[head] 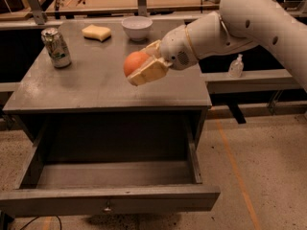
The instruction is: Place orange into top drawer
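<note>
The orange [134, 62] is round and orange-coloured and sits between the cream fingers of my gripper [138, 67], which is shut on it. The gripper holds it in the air above the front right part of the grey cabinet top [86, 87]. The white arm reaches in from the upper right. The top drawer [110, 202] is pulled wide open below, with its flat grey front panel and small metal knob [107, 208] toward me. Its inside is bare.
A drink can [56, 47] stands at the cabinet's back left. A yellow sponge [96, 32] and a white bowl [136, 28] lie at the back. A small clear bottle [235, 66] stands on a ledge to the right. A cluttered workbench runs behind.
</note>
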You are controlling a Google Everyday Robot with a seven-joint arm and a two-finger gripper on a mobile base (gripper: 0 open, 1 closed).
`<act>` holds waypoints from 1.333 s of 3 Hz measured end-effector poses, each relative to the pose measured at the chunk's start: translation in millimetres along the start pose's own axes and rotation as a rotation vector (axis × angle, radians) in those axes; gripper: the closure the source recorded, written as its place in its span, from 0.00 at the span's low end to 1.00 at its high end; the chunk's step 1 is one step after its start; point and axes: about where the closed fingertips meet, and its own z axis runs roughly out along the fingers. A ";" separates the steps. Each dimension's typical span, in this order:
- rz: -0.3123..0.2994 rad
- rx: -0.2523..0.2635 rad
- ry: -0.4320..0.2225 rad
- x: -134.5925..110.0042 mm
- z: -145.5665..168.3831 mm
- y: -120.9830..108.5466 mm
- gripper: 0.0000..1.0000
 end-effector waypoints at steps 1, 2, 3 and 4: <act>0.076 0.028 -0.019 -3.0 -8.3 25.7 1.00; 0.210 0.067 -0.008 26.6 -3.8 70.6 1.00; 0.266 0.078 0.016 59.3 7.1 96.7 1.00; 0.257 0.071 0.057 105.7 31.7 119.7 1.00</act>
